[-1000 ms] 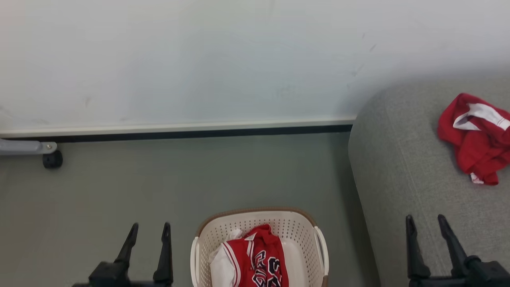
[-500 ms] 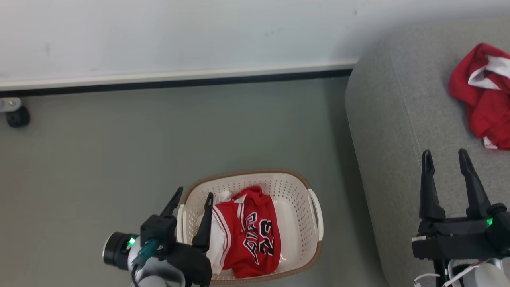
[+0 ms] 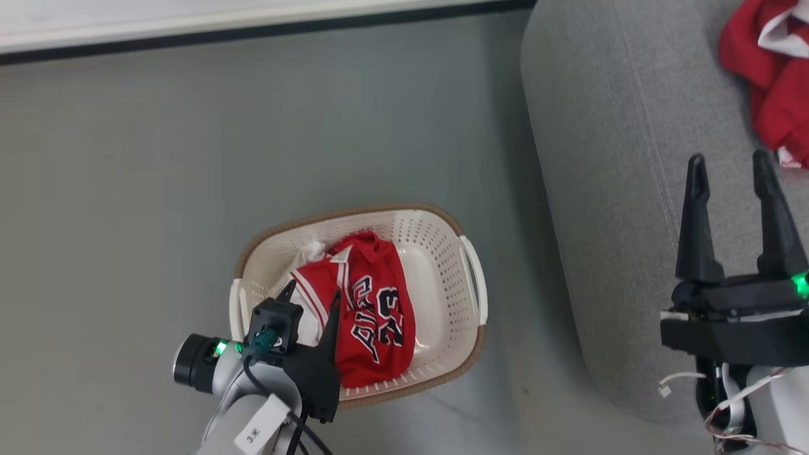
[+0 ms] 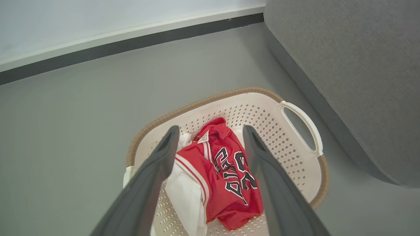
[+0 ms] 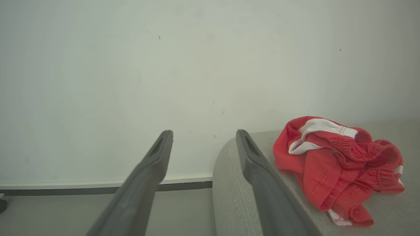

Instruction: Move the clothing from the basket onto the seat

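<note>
Left end effector (image 3: pixel 311 294), fingers spread wide and holding nothing, hangs over the 8 o'clock side of the basket (image 3: pixel 436 253), tips aimed toward 12 o'clock above the jersey (image 3: pixel 373 316). Its pale forearm (image 3: pixel 246 404) rises from the head view's bottom edge. The jersey lies crumpled inside the basket, red with navy-white lettering and a white panel at its 9 o'clock side. Right end effector (image 3: pixel 729 159), also spread and empty, sits at 4 o'clock over the sofa (image 3: pixel 607 189), fingers pointing to 12. A red garment (image 3: pixel 771 76) with a white band lies on the sofa at 2 o'clock. The basket stands on a grey floor (image 3: pixel 158 158), just beside the sofa. A pale wall (image 5: pixel 131 65) with dark skirting (image 4: pixel 131 46) runs along 12 o'clock.
</note>
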